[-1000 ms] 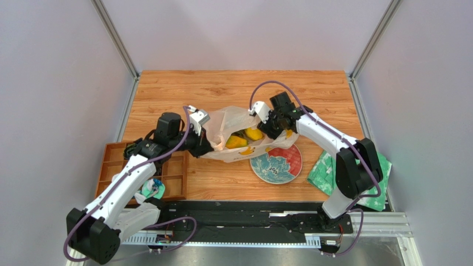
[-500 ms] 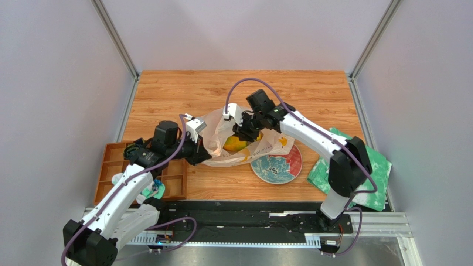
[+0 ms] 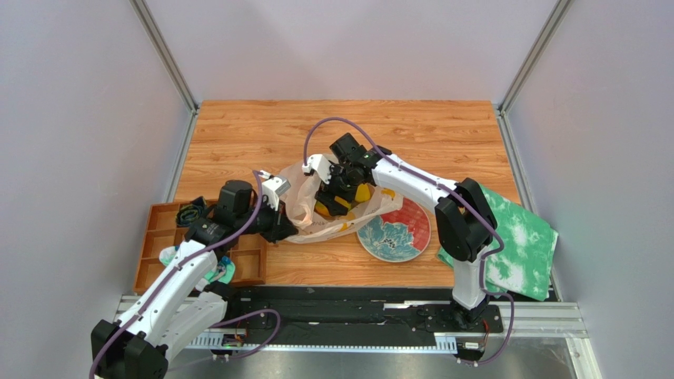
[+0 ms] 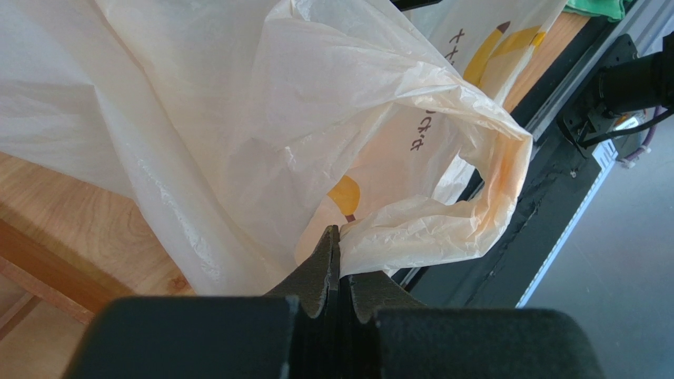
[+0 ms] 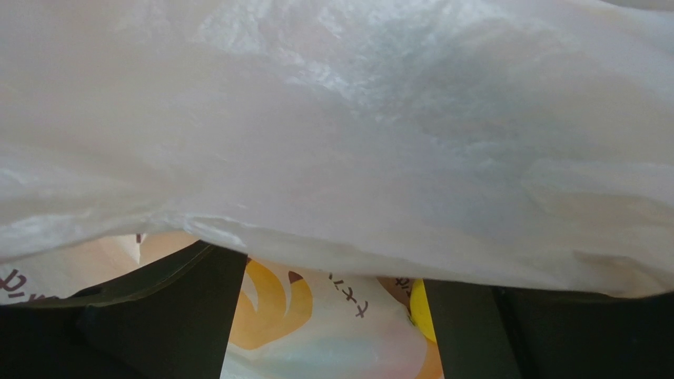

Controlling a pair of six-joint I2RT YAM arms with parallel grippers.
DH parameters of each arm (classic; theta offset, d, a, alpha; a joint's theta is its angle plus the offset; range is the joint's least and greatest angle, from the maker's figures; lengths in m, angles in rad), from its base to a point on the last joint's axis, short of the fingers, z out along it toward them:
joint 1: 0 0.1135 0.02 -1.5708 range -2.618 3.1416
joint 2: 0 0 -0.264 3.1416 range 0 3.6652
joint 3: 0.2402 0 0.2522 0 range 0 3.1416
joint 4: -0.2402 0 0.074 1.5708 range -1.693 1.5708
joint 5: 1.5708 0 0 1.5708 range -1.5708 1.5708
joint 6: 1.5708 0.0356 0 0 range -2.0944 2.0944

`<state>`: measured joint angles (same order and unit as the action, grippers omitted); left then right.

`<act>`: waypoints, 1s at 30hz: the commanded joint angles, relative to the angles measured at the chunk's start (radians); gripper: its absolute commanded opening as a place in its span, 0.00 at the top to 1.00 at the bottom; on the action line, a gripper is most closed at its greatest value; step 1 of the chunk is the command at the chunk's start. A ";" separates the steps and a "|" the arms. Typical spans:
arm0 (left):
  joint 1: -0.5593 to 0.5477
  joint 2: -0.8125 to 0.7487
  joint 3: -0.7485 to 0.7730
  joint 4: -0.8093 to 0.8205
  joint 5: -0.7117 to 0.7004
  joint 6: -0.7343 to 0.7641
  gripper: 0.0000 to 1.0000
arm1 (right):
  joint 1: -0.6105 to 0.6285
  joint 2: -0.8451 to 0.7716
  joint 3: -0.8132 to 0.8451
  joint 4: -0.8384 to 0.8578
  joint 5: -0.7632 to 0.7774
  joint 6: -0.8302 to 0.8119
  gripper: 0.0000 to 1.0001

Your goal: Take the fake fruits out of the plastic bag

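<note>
The plastic bag (image 3: 304, 207) lies crumpled on the table left of the plate, its mouth facing up. My left gripper (image 3: 277, 227) is shut on the bag's loop handle, which shows in the left wrist view (image 4: 443, 229) where the gripper (image 4: 340, 257) pinches it. My right gripper (image 3: 331, 197) is inside the bag's mouth, open, with film draped over it. In the right wrist view the gripper (image 5: 328, 316) has its fingers (image 5: 166, 316) wide apart around printed film. A yellow-orange mango (image 3: 361, 193) shows in the mouth. Another yellow fruit shows there too.
A patterned plate (image 3: 395, 230) sits right of the bag. A green-and-white cloth (image 3: 518, 237) lies at the right edge. A wooden compartment tray (image 3: 162, 241) stands at the left beside my left arm. Metal frame posts line both sides.
My right gripper has moved left and down into the bag's mouth. My left gripper has pulled the handle back toward the near left, and the bag now covers less of the plate.
</note>
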<state>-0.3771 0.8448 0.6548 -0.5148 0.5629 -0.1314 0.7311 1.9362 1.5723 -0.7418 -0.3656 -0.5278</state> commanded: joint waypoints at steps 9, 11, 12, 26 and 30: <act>0.004 -0.001 -0.011 0.019 0.037 -0.010 1.00 | 0.033 0.144 0.054 0.048 0.089 0.061 0.18; 0.006 0.000 -0.011 0.021 0.038 -0.008 1.00 | 0.033 0.142 0.037 0.076 0.094 0.060 0.21; 0.006 0.002 -0.011 0.022 0.035 -0.008 1.00 | 0.039 0.133 0.023 0.099 0.106 0.058 0.36; 0.006 0.048 0.048 0.176 0.040 0.010 1.00 | 0.036 -0.261 -0.041 -0.068 -0.128 -0.063 0.73; 0.006 0.063 0.077 0.223 0.043 0.006 1.00 | 0.039 -0.335 -0.041 -0.077 -0.128 -0.046 0.73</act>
<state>-0.3771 0.9001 0.6617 -0.4065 0.5770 -0.1280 0.7639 1.6562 1.5127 -0.7750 -0.4427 -0.5587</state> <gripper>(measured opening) 0.008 0.579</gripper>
